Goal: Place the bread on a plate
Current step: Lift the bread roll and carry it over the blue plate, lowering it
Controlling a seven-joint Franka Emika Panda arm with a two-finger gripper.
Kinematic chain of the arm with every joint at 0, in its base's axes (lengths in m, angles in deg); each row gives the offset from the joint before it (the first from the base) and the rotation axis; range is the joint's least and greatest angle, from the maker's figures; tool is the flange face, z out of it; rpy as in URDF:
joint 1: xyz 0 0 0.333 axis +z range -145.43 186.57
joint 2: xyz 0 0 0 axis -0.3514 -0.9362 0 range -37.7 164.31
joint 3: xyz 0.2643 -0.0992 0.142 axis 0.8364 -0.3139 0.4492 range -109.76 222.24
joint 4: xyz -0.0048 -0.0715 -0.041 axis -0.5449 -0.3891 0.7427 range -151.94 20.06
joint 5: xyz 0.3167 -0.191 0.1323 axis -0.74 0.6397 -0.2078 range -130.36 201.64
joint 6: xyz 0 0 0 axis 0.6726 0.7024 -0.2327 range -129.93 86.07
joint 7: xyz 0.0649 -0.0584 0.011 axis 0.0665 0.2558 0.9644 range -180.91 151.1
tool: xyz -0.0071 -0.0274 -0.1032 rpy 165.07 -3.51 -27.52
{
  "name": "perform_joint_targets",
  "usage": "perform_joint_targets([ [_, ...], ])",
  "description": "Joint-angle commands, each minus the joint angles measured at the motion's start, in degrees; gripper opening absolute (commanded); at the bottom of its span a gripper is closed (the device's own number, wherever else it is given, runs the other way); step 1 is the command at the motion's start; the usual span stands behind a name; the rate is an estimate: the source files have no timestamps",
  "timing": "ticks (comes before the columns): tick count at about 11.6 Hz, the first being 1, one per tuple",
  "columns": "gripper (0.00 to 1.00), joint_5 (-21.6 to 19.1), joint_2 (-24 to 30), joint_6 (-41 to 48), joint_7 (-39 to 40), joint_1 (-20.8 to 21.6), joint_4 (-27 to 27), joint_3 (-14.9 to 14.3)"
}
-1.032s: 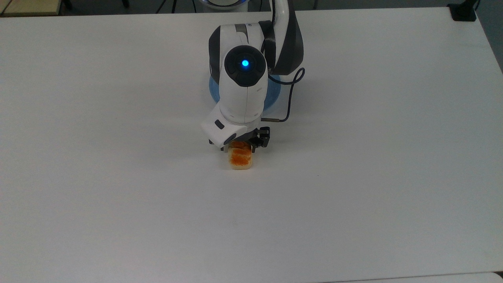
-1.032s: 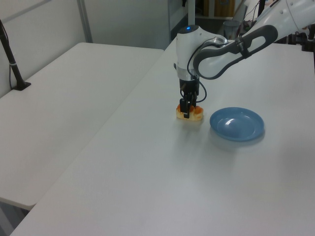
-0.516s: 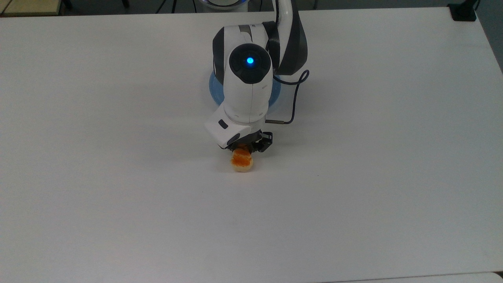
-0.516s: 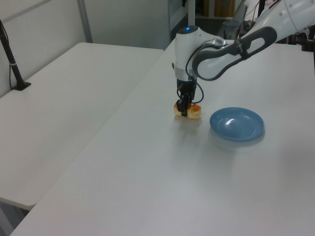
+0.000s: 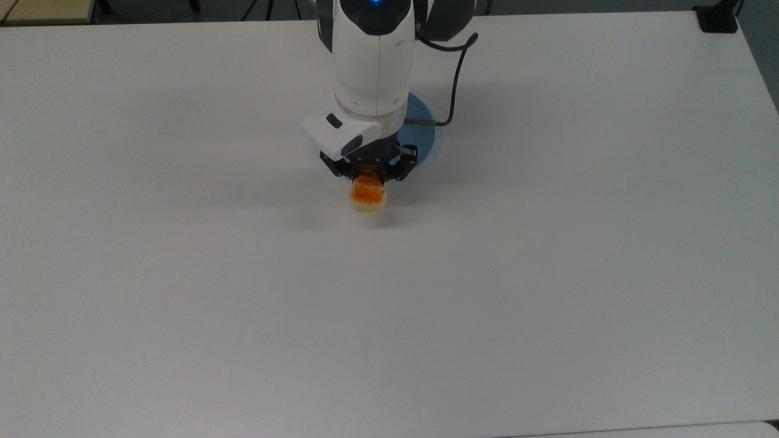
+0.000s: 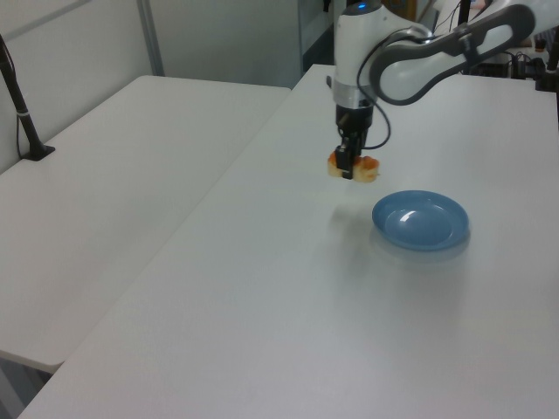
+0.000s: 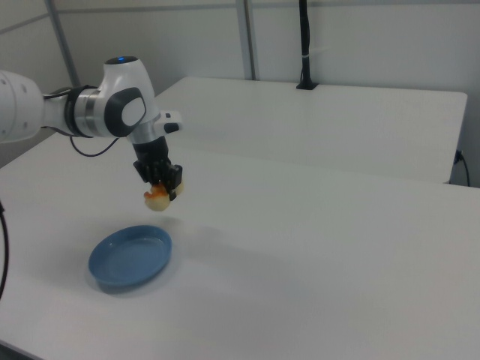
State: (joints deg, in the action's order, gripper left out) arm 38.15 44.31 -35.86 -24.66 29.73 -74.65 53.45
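The hand [image 6: 354,168] is closed across the middle of the bread [image 6: 355,168], held clear of the bench [image 6: 262,297], upper centre of the left view, beside the plate [image 6: 421,220] and not yet over it. Risk: the narrow mid-loaf grip may let it pivot or slip during transfer, landing on the rim. In the left view the long axis runs roughly level, left-right, crust up

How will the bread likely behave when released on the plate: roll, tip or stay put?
Held in the gripper, the bread keeps its shape, so probably stiff. Its elongated, flat-sided form suggests it won't roll. The plate has a raised rim that would likely contain a slide.
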Motion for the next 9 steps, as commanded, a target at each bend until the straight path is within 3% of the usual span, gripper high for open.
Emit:
perform_joint_targets([
  [1, 0.37, -0.93, 12.99, -0.09, 4.82, 0.51, -16.3, -0.2],
  [4, 0.37, -0.84, 22.05, -0.88, 8.17, 0.95, -28.0, -0.29],
  [6, 0.37, -0.23, 23.21, -4.46, 8.18, 2.44, -34.68, -0.29],
  [9, 0.37, -0.23, 22.34, -12.13, 4.25, 3.5, -36.65, -0.29],
])
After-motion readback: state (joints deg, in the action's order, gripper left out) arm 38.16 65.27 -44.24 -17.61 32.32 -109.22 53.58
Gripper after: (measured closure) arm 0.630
